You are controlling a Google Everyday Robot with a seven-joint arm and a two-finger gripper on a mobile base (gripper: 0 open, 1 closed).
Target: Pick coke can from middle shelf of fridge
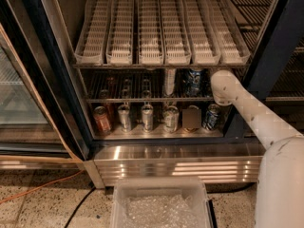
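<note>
The fridge [171,151] stands open in front of me. The coke can [110,82], small and red, stands dimly lit toward the back left of the middle shelf [142,99], a dark wire rack. A tall silver can [169,81] and a blue can [193,81] stand on the same shelf to its right. My gripper [214,87] is at the end of the white arm, reaching in at the shelf's right end beside the blue can, far right of the coke can.
White slotted trays [161,27] fill the rack above. Several cans stand on the steel floor below, among them a copper-brown one [101,119] and an orange-tan one [191,118]. The glass door [23,94] hangs open left. A clear plastic bin [159,203] sits on the floor.
</note>
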